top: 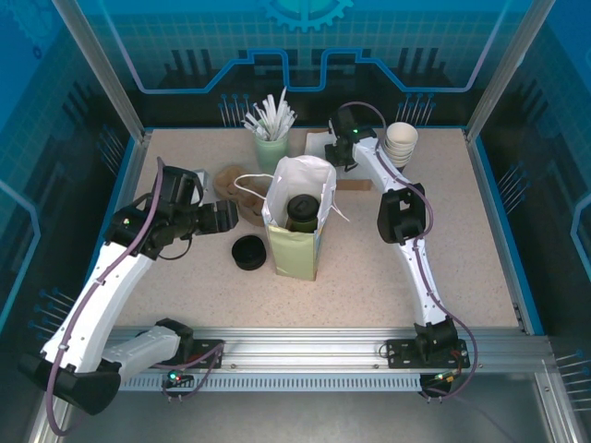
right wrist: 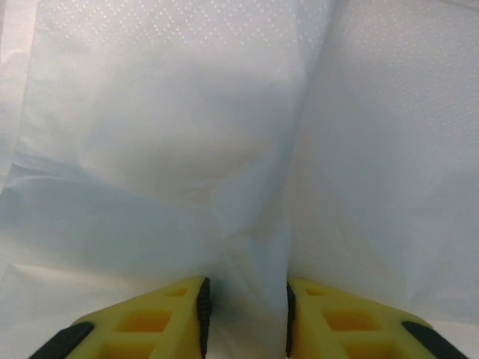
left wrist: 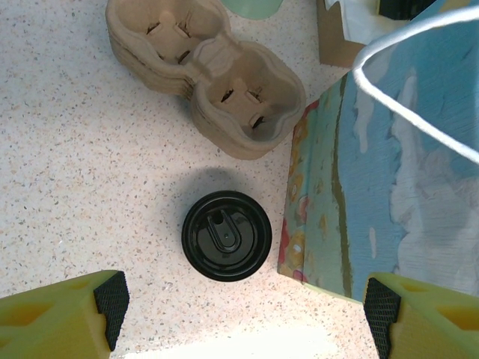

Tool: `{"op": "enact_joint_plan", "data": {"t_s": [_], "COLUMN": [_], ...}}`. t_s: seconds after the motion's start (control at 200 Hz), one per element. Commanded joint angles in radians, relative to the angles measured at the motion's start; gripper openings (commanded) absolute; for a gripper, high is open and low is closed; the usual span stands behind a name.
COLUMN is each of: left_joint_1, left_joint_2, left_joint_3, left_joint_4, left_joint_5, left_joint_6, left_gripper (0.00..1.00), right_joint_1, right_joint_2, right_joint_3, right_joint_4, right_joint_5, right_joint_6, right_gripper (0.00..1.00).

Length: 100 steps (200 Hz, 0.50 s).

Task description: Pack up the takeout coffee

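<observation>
The takeout coffee [top: 302,211], black lid up, stands inside the open paper bag [top: 295,254] at the table's middle. My left gripper [top: 231,218] hovers open to the left of the bag. In the left wrist view, its fingertips [left wrist: 243,307] are spread wide above bare table, with the bag's painted wall [left wrist: 389,187] to the right. My right gripper [top: 340,148] is at the back of the table, over a white napkin [right wrist: 187,134]. Its jaws [right wrist: 245,314] stand narrow, with a raised fold of the napkin pinched between the pads.
A squat black lid [left wrist: 227,235] lies loose on the table left of the bag [top: 247,251]. Cardboard cup carriers [left wrist: 209,82] sit behind it. A green cup of white sticks [top: 271,138] and a stack of white cups [top: 402,140] stand at the back.
</observation>
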Motion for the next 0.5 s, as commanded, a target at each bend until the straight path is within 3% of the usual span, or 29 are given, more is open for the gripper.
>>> {"op": "enact_joint_plan", "data": {"t_s": [0.0, 0.315, 0.495], "left_joint_1": [0.007, 0.007, 0.007], "left_joint_2": [0.0, -0.005, -0.009], "left_joint_3": [-0.007, -0.008, -0.01], "left_joint_4": [-0.008, -0.008, -0.005], "left_joint_5": [0.01, 0.016, 0.016], "left_joint_6": [-0.012, -0.012, -0.013], "left_gripper": [0.83, 0.83, 0.83], "right_joint_1": [0.011, 0.014, 0.017], "right_joint_2": [-0.058, -0.145, -0.218], "right_joint_3": [0.029, 0.03, 0.031], "right_joint_4": [0.002, -0.005, -0.025], "right_joint_5": [-0.017, -0.021, -0.026], "right_joint_6": [-0.006, -0.013, -0.01], "right_gripper": [0.31, 0.19, 0.03]}}
